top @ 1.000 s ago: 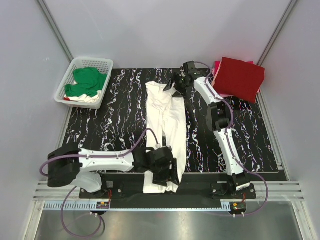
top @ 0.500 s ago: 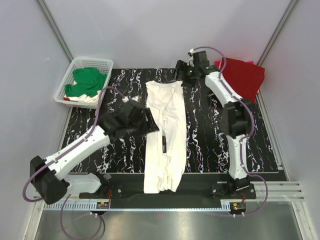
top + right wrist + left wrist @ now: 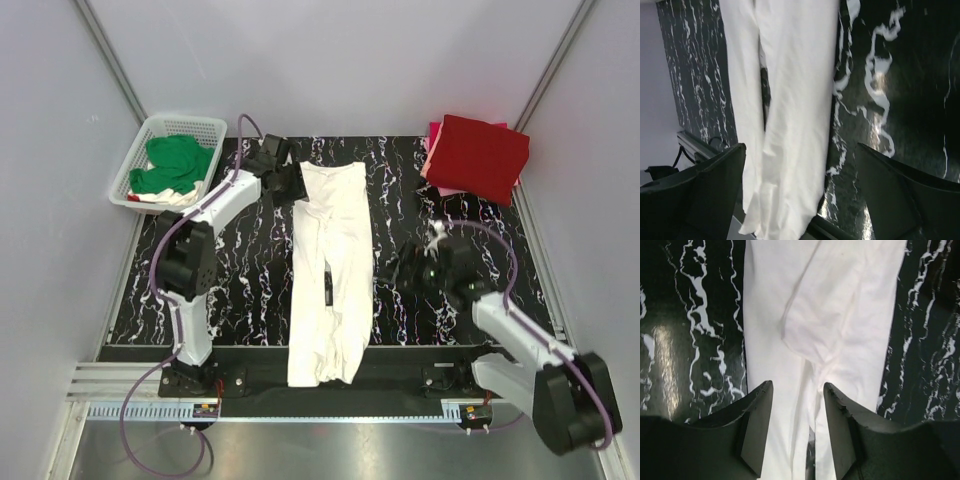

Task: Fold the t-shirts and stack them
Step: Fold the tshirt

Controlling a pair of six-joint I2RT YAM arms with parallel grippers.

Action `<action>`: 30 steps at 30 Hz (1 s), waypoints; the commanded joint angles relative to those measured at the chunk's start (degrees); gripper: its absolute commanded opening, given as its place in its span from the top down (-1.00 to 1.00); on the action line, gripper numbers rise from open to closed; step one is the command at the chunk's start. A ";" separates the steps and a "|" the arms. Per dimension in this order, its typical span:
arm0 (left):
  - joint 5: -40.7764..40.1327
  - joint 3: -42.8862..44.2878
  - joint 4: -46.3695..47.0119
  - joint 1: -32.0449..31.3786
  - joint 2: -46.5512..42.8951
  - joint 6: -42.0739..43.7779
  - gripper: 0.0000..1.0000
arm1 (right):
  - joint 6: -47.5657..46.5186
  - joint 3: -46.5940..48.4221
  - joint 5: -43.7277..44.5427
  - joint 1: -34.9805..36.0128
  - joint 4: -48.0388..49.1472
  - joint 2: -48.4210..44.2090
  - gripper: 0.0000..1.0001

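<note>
Near white t-shirt (image 3: 330,262): left gripper (image 3: 797,390) apart, empty; right gripper (image 3: 799,152) wide apart, empty.

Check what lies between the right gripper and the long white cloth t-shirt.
Only bare black marbled tabletop separates right gripper and white t-shirt; top external view shows it.

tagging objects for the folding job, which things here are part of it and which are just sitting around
Part of the job:
white t-shirt, laid out mid-table
red t-shirt, folded at back right
pink t-shirt, under the red one
green t-shirt, crumpled at back left

Just there:
white lattice basket, holding the green one
black marbled table
</note>
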 commanded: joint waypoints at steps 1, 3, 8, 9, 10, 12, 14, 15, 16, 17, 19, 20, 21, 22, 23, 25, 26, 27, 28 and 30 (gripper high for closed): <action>4.25 7.11 2.56 0.35 6.03 3.82 0.02 | 5.69 -11.35 -2.35 1.31 10.75 -11.94 -0.94; 4.34 9.15 2.12 0.35 8.42 4.18 0.04 | 6.75 -14.90 -1.30 1.40 11.20 -19.50 -0.95; 2.32 10.92 1.85 0.61 11.68 3.39 0.04 | 7.02 -18.78 -0.50 1.40 12.86 -24.80 -0.99; 2.23 10.83 2.03 0.62 11.77 3.39 0.04 | 6.93 -18.78 -1.02 1.31 13.83 -23.75 -0.99; 2.05 10.65 2.38 0.88 12.21 3.30 0.04 | 6.76 -18.52 -2.07 1.40 14.53 -22.70 -0.99; 1.96 10.74 2.38 1.05 12.74 3.30 0.05 | 6.49 -18.17 -2.70 1.40 15.85 -19.62 -0.99; 2.23 11.00 2.56 1.32 13.53 3.30 0.05 | 6.40 -17.99 -3.49 1.40 16.82 -18.04 -0.99; 2.32 11.18 2.65 1.41 14.05 3.47 0.05 | 6.49 -17.99 -3.49 1.40 16.83 -17.94 -0.99; 2.40 11.35 2.73 1.41 14.32 3.39 0.05 | 6.49 -18.08 -3.40 1.40 16.91 -17.85 -0.99; 2.49 11.53 2.65 1.41 14.67 3.39 0.06 | 6.49 -18.17 -3.40 1.40 17.00 -17.94 -0.99; 2.14 12.32 1.94 1.49 15.55 3.13 0.06 | 6.67 -18.25 -3.14 1.40 17.00 -18.03 -0.99; 2.14 12.49 1.94 1.49 15.81 3.12 0.06 | 6.67 -18.25 -3.05 1.40 17.09 -18.03 -0.99; 2.14 12.67 1.94 1.49 15.99 2.86 0.06 | 6.67 -18.34 -2.96 1.31 17.09 -17.94 -0.99; 2.05 12.76 2.03 1.49 16.25 2.69 0.06 | 6.84 -18.34 -2.88 1.40 17.00 -18.03 -0.99; 2.14 13.11 2.20 1.49 16.60 2.68 0.06 | 6.76 -18.34 -2.79 1.31 17.00 -17.94 -0.99; 2.66 13.99 1.95 1.49 17.31 2.51 0.07 | 6.75 -18.25 -2.79 1.40 17.00 -17.50 -0.99; 2.84 14.42 1.94 1.49 17.83 2.42 0.10 | 6.84 -18.25 -2.87 1.31 17.17 -17.33 -0.99; 3.19 14.86 2.03 1.49 18.01 2.16 0.12 | 6.93 -18.25 -2.70 1.40 17.18 -17.24 -0.99; 3.37 14.96 2.29 1.49 18.10 1.98 0.15 | 6.93 -18.25 -2.61 1.31 17.09 -17.06 -0.99; 4.86 14.78 3.34 1.49 18.19 1.28 0.30 | 6.93 -18.25 -2.52 1.31 17.18 -16.89 -0.99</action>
